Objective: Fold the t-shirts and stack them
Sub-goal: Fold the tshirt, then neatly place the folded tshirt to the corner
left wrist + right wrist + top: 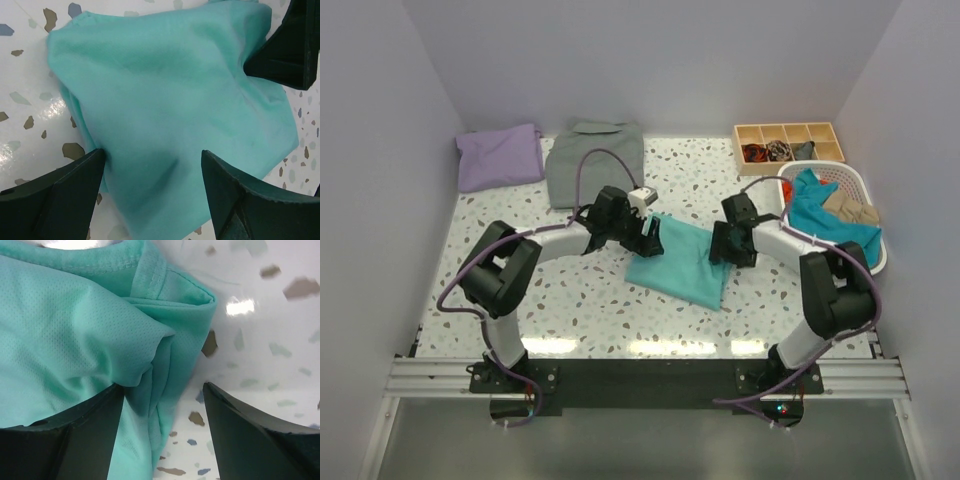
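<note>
A turquoise t-shirt (678, 264) lies folded in the middle of the table. My left gripper (648, 236) is over its back left corner, and my right gripper (730, 246) is over its right edge. In the left wrist view the turquoise cloth (170, 100) fills the space between the wide-apart fingers of the open left gripper (152, 165). The right wrist view shows the open right gripper (162, 400) straddling the shirt's folded edge (170, 365), its left finger (85, 440) resting on the cloth. A folded lavender t-shirt (500, 156) lies at the back left.
A folded grey shirt (595, 160) lies beside the lavender one. A wooden compartment box (788, 146) stands at the back right. A white basket (860, 190) at the right holds teal and beige cloth. Walls close in the table on three sides.
</note>
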Controlling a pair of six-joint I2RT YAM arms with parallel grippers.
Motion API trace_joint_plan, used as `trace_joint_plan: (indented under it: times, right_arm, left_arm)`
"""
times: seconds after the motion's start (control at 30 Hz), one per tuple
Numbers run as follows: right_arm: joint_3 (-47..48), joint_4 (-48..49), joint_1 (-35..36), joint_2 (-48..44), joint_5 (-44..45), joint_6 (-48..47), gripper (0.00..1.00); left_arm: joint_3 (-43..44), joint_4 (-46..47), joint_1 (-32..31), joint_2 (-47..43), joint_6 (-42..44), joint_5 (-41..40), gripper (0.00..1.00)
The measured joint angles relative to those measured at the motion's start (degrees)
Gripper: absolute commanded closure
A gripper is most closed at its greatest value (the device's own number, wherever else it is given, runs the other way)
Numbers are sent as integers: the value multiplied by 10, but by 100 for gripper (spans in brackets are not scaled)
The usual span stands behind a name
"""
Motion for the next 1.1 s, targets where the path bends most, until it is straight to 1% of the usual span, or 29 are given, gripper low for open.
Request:
trace_joint_plan:
  times: [0.2,0.33,0.47,0.6,0.7,0.77,0.87,0.93,1.0,1.1]
  right_arm:
    - [118,9,-3,101,-53,-83,32]
    - [167,18,-4,138,-84,-117,32]
    - [171,12,-4,131,-88,-133,30]
    - [172,6,-4,79,-106,-143,30]
    - [178,10,-3,34,-133,-144,30]
    - [186,15,-3,20,-152,-144,30]
    - [190,32,-3,27,-182,-143,30]
    - [189,43,-3,45,-205,-140,31]
    - [189,54,-3,66,-220,-137,31]
    - [189,67,-3,104,-235,-131,31]
  left_arm:
    - [-23,0,0,0,-1,-3,18]
    - [-27,1,0,0,-3,-6,18]
    - [-27,0,0,0,-5,-18,18]
    - [-27,-2,0,0,-5,-37,19]
    - [-27,-12,0,-9,-10,-75,19]
    - [-30,-19,0,-27,-16,-111,18]
    - [-36,-27,0,-73,-20,-151,17]
    - [-37,-21,0,-106,-20,-162,17]
    - [-35,-11,0,-129,-20,-158,18]
    - [-28,7,0,-132,-20,-132,18]
